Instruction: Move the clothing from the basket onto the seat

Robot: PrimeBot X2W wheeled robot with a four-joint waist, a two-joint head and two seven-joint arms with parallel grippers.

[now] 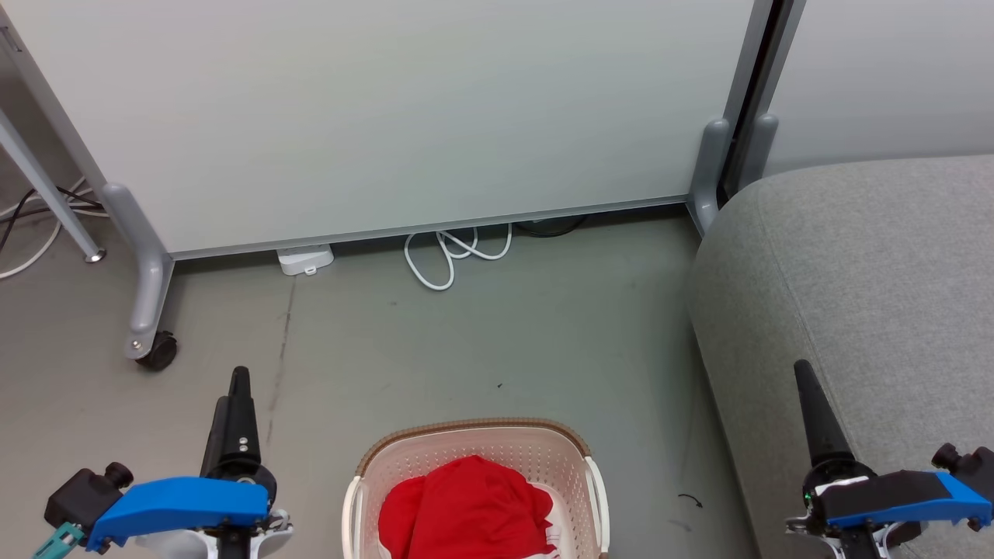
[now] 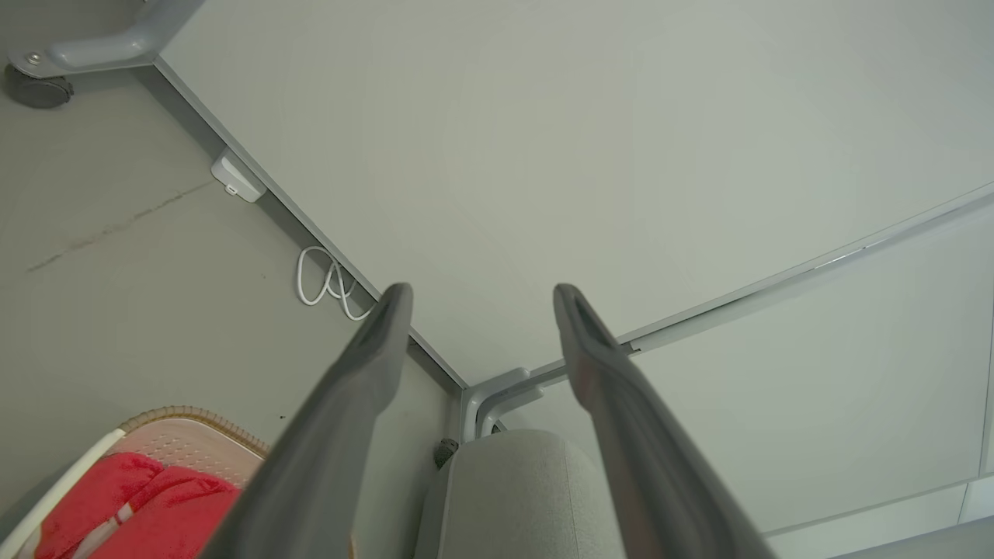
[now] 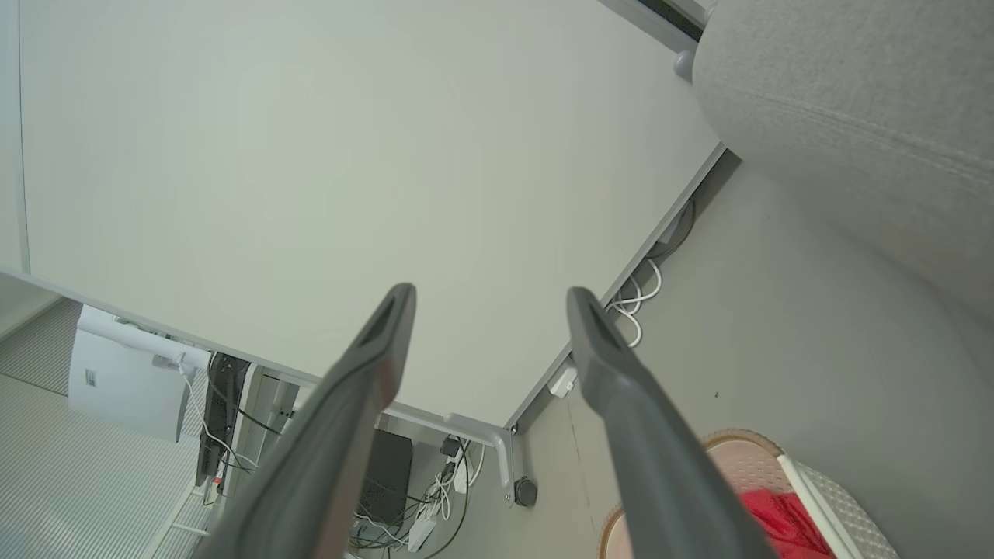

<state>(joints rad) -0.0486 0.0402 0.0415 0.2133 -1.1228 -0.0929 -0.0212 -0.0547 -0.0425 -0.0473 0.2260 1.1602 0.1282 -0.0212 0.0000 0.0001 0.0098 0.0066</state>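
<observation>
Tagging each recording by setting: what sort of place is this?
Likely an office or lab corner set up like a living room: a wheeled partition panel, a grey sofa seat, and a laundry basket on a plain floor.

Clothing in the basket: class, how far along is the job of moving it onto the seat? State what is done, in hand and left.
Done: nothing; the red clothing lies in the basket, none on the visible part of the seat. In hand: nothing; the left gripper and right gripper hang open and empty. Left: grasp the garments, lift them, lay them on the seat.
</observation>
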